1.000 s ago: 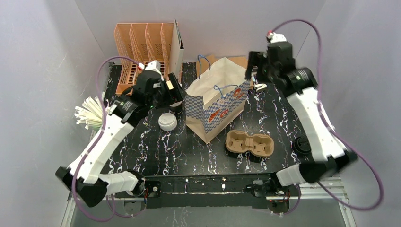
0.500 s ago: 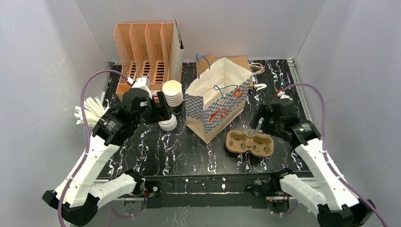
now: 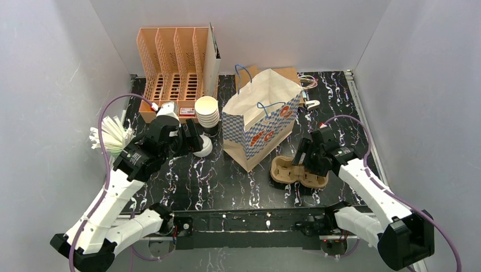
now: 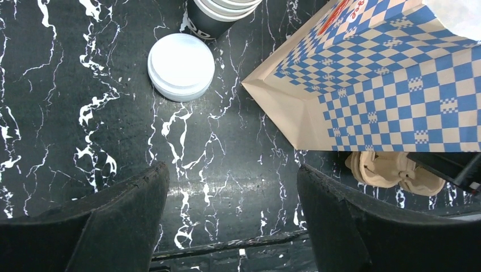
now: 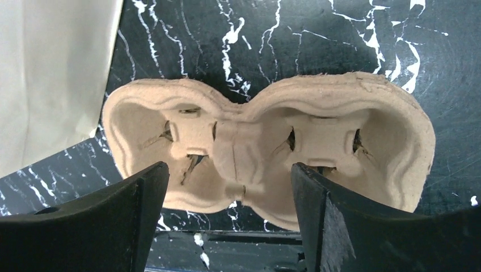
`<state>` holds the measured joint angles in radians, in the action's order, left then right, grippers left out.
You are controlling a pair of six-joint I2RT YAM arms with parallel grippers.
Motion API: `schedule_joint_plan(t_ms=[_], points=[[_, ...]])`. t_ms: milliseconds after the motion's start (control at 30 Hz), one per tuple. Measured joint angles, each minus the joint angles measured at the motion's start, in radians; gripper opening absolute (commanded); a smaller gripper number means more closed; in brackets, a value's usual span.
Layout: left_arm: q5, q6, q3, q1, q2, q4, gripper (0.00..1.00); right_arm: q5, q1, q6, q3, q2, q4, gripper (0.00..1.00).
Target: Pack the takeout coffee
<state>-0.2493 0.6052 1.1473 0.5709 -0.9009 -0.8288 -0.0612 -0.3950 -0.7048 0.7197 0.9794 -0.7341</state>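
A short stack of white cup (image 4: 181, 66) lids lies on the left half of the black marbled table (image 3: 227, 181), just beside a stack of paper cups (image 3: 207, 111) that sits behind it. A strip of bare tabletop separates it from the near corner of the blue-checked paper bag (image 3: 258, 122), which stands upright in the middle of the table with its mouth open. The brown pulp two-cup tray (image 5: 266, 153) lies flat to the right of the bag, close to the bag's lower corner and near the table's front edge, with both wells empty and facing up.

The widest open stretch runs along the front of the table, between the lids and the tray. An orange slotted rack (image 3: 170, 62) fills the back left corner, and a bunch of white straws (image 3: 110, 136) sticks out at the left edge, beside the left arm.

The left gripper (image 4: 232, 187) hangs over bare table on the near side of the lids. Its fingers are spread wide and nothing lies between them, and it is clear of the lids and the bag.

The right gripper (image 5: 230, 187) is over the tray, fingers spread wide across the tray's narrow middle at its near rim. It grips nothing, and whether the fingertips touch the pulp cannot be told.
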Motion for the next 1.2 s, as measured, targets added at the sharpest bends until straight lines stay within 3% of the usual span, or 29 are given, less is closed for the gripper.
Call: schedule_joint_plan(t_ms=[200, 433, 700, 867, 1067, 1200], points=[[-0.013, 0.019, -0.038, 0.000, 0.039, 0.030, 0.80, -0.045, -0.006, -0.040, -0.064, 0.039, 0.077, 0.75], [-0.026, 0.034, -0.076, 0.000, 0.056, 0.047, 0.80, -0.100, -0.007, -0.051, -0.075, 0.114, 0.123, 0.71], [-0.061, 0.045, -0.091, 0.000, 0.056, 0.069, 0.77, -0.311, -0.002, -0.069, -0.038, 0.152, 0.124, 0.55], [-0.098, 0.057, -0.095, 0.000, 0.048, 0.084, 0.75, -0.387, 0.084, -0.063, 0.043, 0.254, 0.159, 0.52], [-0.111, 0.074, -0.102, 0.000, -0.023, 0.111, 0.74, -0.353, 0.241, -0.037, 0.177, 0.425, 0.237, 0.52], [-0.112, 0.107, -0.139, 0.000, -0.023, 0.134, 0.72, -0.315, 0.312, -0.016, 0.279, 0.509, 0.269, 0.57]])
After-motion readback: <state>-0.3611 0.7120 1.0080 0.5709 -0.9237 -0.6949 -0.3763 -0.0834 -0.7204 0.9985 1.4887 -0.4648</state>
